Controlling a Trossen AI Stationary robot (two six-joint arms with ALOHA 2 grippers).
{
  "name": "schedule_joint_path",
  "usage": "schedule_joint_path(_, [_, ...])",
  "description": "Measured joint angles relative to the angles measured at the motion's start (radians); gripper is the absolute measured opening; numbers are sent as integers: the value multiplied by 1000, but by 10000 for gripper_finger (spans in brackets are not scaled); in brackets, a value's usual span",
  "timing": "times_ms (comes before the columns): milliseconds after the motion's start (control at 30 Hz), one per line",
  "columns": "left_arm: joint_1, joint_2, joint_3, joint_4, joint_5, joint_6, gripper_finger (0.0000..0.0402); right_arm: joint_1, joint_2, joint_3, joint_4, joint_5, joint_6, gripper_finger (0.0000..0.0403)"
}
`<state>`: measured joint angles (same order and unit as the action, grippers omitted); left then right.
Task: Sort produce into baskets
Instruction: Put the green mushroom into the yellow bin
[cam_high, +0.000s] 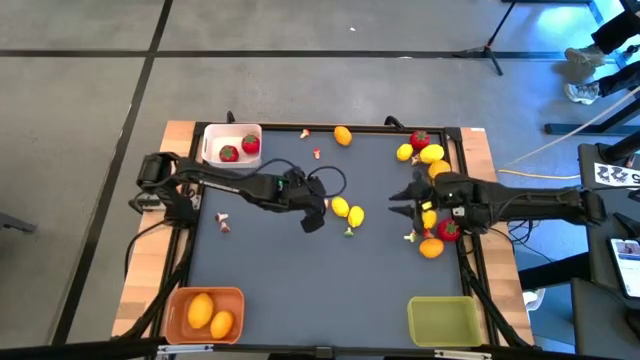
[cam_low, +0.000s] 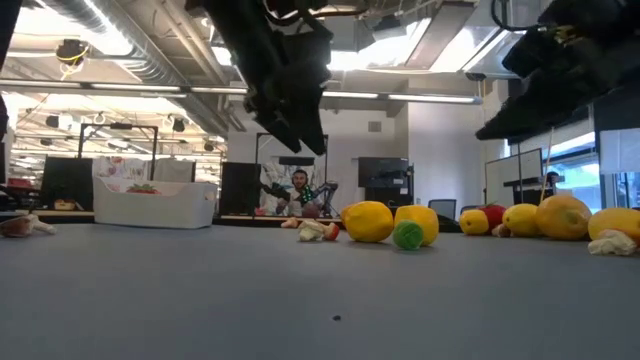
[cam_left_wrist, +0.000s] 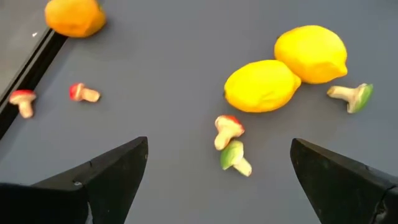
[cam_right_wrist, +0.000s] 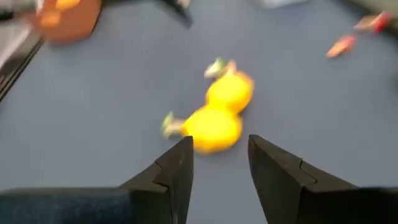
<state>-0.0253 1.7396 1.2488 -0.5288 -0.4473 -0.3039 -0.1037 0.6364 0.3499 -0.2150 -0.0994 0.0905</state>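
High view, left to right: the left hand (cam_high: 314, 214), spread wide and empty, hovers at nine o'clock of two lemons (cam_high: 347, 210) mid-bench. Closing there could nudge one lemon into the other and roll both. The right hand (cam_high: 405, 204), partly open and empty, waits at their three o'clock.

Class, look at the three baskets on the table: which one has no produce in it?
The olive-green basket at the table's near right corner holds nothing. The white basket holds strawberries, and the orange basket holds two yellow-orange fruits.
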Motion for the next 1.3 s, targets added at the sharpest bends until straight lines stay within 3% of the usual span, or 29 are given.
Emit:
schedule_joint_path(233, [-21,5,0,18,0,1,390,202,112,97,-158,14,149,154])
schedule_joint_path(367, [-34,5,0,18,0,3,390,293,197,127,-204,94,173,154])
schedule_joint_path(500, [-40,3,0,18,0,36,390,339,289,186,-291,215,173,154])
schedule_joint_path(667, [-40,2,0,17,0,114,390,346,391,262,-446,281,230,154])
schedule_joint_path(967, [-43,2,0,-6,0,145,390,346,531,258,-620,281,358,154])
schedule_joint_path(1300, [-92,2,0,-39,2,165,390,346,627,258,-608,151,354,154])
